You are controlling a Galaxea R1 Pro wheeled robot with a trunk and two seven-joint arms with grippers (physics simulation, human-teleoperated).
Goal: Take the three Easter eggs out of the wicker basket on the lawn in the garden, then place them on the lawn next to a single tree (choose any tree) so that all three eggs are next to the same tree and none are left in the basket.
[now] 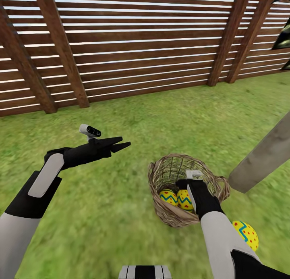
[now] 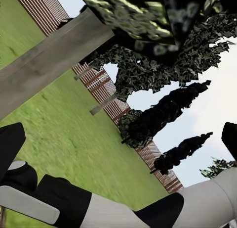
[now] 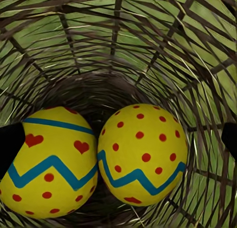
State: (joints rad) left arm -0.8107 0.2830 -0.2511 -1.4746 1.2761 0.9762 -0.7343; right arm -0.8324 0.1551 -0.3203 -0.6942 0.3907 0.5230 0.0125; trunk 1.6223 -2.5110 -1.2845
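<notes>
The wicker basket point(image 1: 181, 166) stands on the lawn point(image 1: 121, 214) just left of a pale tree trunk point(image 1: 264, 158). Two Easter eggs lie side by side in its bottom, one with hearts point(image 3: 49, 161) point(image 1: 168, 196) and one with red dots point(image 3: 140, 154) point(image 1: 184, 199). A third egg point(image 1: 246, 234) rests on the grass by my right forearm, near the trunk. My right gripper point(image 3: 118, 139) hangs open inside the basket just above the two eggs, one fingertip point(image 3: 10, 144) at each side. My left gripper point(image 1: 122, 143) is open and empty, held above the grass to the left of the basket.
A brown slat fence point(image 1: 133, 49) closes the lawn behind the basket. In the left wrist view the trunk point(image 2: 49, 65) carries a dark green canopy point(image 2: 148, 20), with slim dark trees point(image 2: 163, 114) along the fence beyond.
</notes>
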